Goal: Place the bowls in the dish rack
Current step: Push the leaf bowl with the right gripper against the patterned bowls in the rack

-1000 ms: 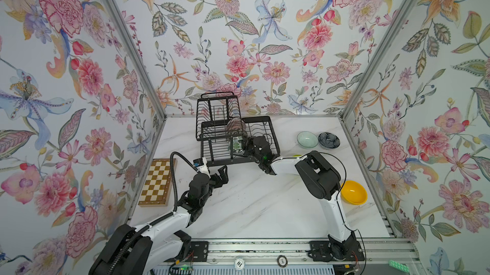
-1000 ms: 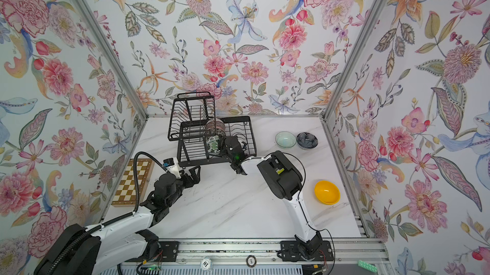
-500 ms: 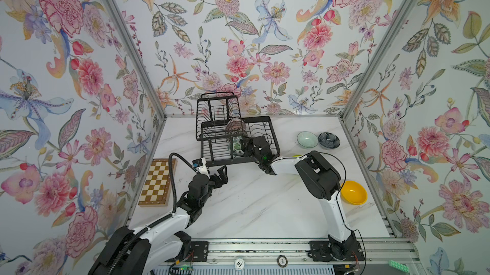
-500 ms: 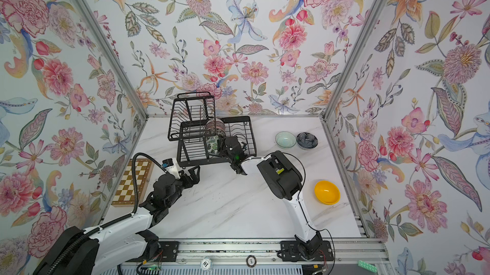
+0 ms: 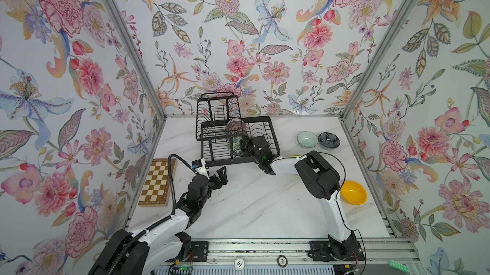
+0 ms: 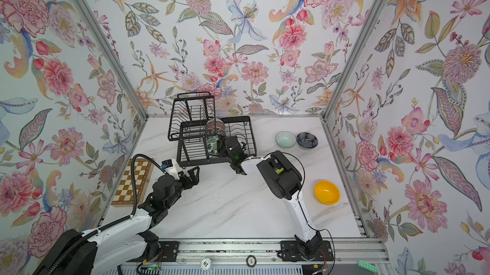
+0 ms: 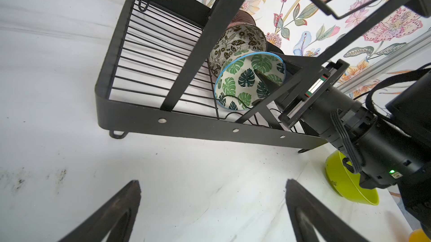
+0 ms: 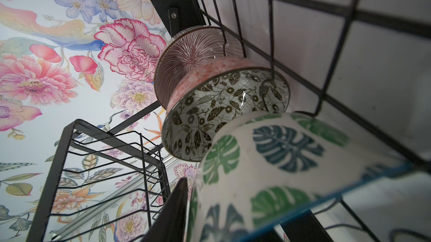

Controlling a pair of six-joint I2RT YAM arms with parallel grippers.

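Note:
The black wire dish rack (image 5: 212,128) (image 6: 185,125) (image 7: 140,117) stands at the back. In its lower tray three bowls stand on edge in a row: pink ribbed (image 8: 191,56), black-and-white patterned (image 7: 233,42) (image 8: 210,112) and green-leaf (image 5: 236,146) (image 6: 212,144) (image 7: 238,84) (image 8: 279,159). My right gripper (image 5: 245,145) (image 6: 220,145) straddles the green-leaf bowl's wall, open, one finger (image 7: 265,80) inside and one finger (image 8: 172,210) just outside. My left gripper (image 5: 220,174) (image 6: 192,175) (image 7: 213,182) hovers wide open and empty over the table before the rack.
A pale celadon bowl (image 5: 307,139) (image 6: 285,139) and a dark blue bowl (image 5: 328,140) (image 6: 306,139) sit at the back right. An orange-yellow bowl (image 5: 353,192) (image 6: 326,192) sits near the right wall. A lime green bowl (image 7: 342,182) lies under my right arm. A chessboard (image 5: 156,182) (image 6: 132,182) lies left.
My right gripper's jaws have widened around the green-leaf bowl's wall, and the bowl stays in the tray. Both arms hold their places.

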